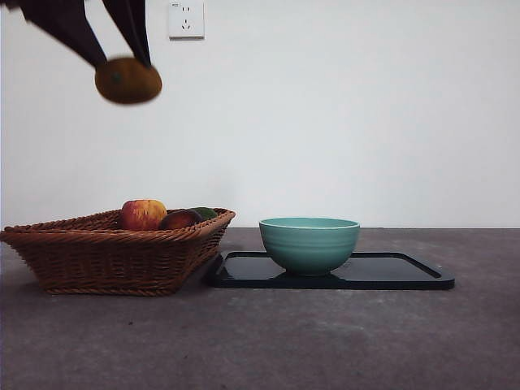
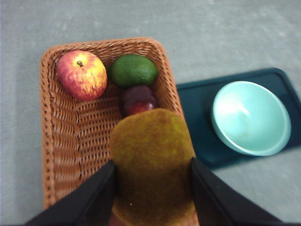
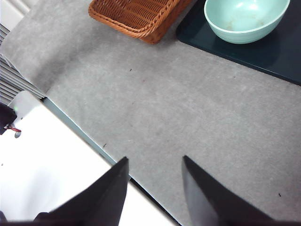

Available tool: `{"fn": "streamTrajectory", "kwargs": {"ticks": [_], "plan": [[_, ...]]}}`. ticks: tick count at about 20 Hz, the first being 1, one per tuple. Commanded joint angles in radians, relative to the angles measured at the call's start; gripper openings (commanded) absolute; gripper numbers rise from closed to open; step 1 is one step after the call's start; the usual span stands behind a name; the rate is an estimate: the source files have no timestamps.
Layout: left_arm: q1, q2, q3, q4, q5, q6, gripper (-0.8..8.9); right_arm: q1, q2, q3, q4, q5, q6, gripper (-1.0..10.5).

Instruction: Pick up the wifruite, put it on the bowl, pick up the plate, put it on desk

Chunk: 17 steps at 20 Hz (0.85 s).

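High above the far-left end of the desk (image 1: pixel 341 341), the left gripper (image 1: pixel 122 61) hangs with its two black jaws closed down on the wifruite (image 1: pixel 127 80). In the left wrist view the brown fuzzy fruit (image 2: pixel 151 160) fills the gap between the jaws, pinched on its two sides, with most of its body standing clear beyond the tips.

Directly beneath the held fruit sits the wicker basket (image 1: pixel 106 252), with a red-and-yellow apple (image 2: pixel 82 74), a green avocado-like fruit (image 2: pixel 134 70) and a dark red fruit (image 2: pixel 138 100) lying at its far end. Off to the side of the left gripper and well below it stands the teal bowl (image 1: pixel 309 242), empty, resting on a glossy black tray (image 1: pixel 406 272) that lies just beside the basket. The right gripper (image 3: pixel 153 181) waits high near the table's edge, its jaws apart and holding nothing — the bowl (image 3: pixel 244 19) and the basket's corner are well ahead of it.

My reading is that the carry across to the bowl has yet to be made. The risk lies in the grip: the jaws catch only part of a rounded, fuzzy skin, so a quick sideways swing could let the fruit roll out and drop back into the basket or onto the desk. Released from this height, it might also bounce off the bowl's hard rim or nudge the bowl along the slick tray — a lower release over the bowl's middle would be safer.
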Motion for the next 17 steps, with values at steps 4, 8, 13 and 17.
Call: {"fn": "streamTrajectory", "kwargs": {"ticks": [4,8,13,17], "plan": [[0.015,0.032,-0.177,0.177,-0.056,-0.027,1.55,0.006,0.002,0.009,0.010,0.002,-0.012,1.8],[0.021,0.092,-0.267,0.246,-0.056,-0.012,1.55,0.006,0.002,0.009,0.010,0.002,-0.011,1.8],[0.021,0.227,-0.280,0.323,-0.055,0.023,1.55,0.006,0.002,0.009,0.010,0.002,-0.007,1.8],[0.021,0.293,-0.280,0.357,-0.056,0.025,1.55,0.006,0.002,0.009,0.010,0.002,-0.003,1.8]]}}
